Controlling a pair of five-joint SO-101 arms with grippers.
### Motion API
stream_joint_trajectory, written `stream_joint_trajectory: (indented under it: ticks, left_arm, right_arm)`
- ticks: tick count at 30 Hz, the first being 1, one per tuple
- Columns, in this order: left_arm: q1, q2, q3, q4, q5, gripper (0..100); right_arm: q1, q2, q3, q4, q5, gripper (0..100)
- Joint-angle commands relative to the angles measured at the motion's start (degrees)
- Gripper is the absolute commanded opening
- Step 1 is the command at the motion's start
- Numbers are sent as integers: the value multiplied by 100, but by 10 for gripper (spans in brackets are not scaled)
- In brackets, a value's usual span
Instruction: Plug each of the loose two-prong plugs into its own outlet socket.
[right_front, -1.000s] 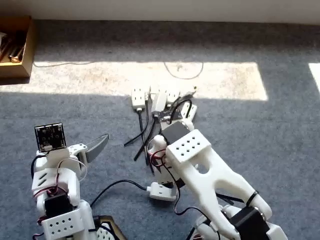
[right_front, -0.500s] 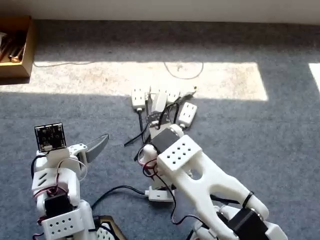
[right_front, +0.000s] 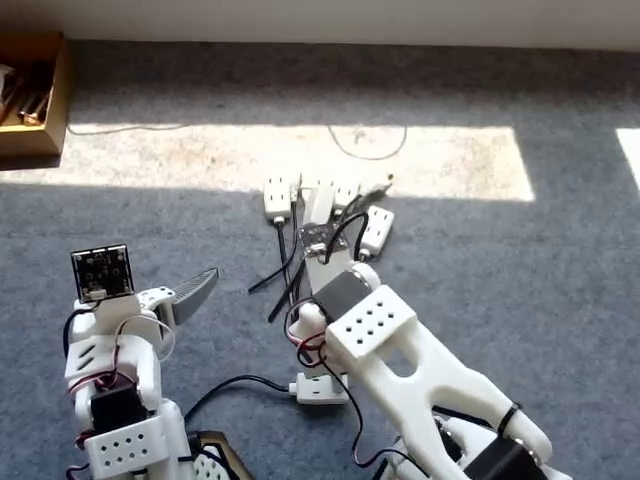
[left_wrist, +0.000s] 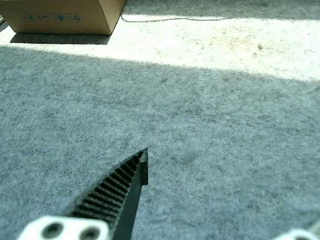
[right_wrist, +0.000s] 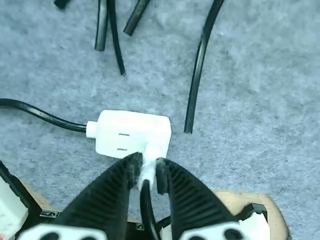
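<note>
Hold the right gripper (right_wrist: 147, 163) pinched firm on the small white two-prong plug (right_wrist: 148, 170), black ribbed fingers (right_wrist: 112, 192) pressed onto its sides. Touching one corner of the white rectangular outlet socket (right_wrist: 131, 132) on the grey carpet (right_wrist: 250, 100), just under the right gripper's tips. Seated or only butted up, cannot tell. Square the prongs to a free pair of slots, then push straight in, no twisting, no dragging the block. Mind the loose black cords (right_wrist: 200, 70) lying just beside. Leave the left gripper (right_front: 190, 288) parked over bare carpet, fingers spread, well apart from the action.
</note>
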Motion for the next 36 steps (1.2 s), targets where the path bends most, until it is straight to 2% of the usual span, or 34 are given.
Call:
stream_joint_trajectory:
  ticks: [1, 4, 9, 15, 23, 27, 30, 34, 36]
  left_arm:
    - [57, -66, 101, 18, 0, 527]
    - [57, -66, 101, 18, 0, 527]
    - [57, -66, 101, 18, 0, 527]
    - [57, -66, 101, 18, 0, 527]
    - [57, -66, 101, 18, 0, 527]
    - [321, -66, 57, 53, 0, 527]
    - [453, -66, -277, 448, 0, 527]
    - [769, -66, -919, 1248, 18, 527]
    - [980, -66, -1147, 1574, 18, 527]
  right_arm:
    - [31, 66, 523, -453, 35, 5]
    - [31, 101, 637, -505, 70, 5]
    - [48, 110, 611, 75, 624, 5]
    - [374, 101, 664, 127, 985, 5]
    - [497, 48, 655, -119, 1020, 5]
    - [435, 48, -75, 215, 1020, 10]
    - [409, 48, -1209, 910, 1011, 39]
    - [426, 48, -3319, 2053, 1011, 157]
    - [444, -4, -4136, 2035, 1037, 252]
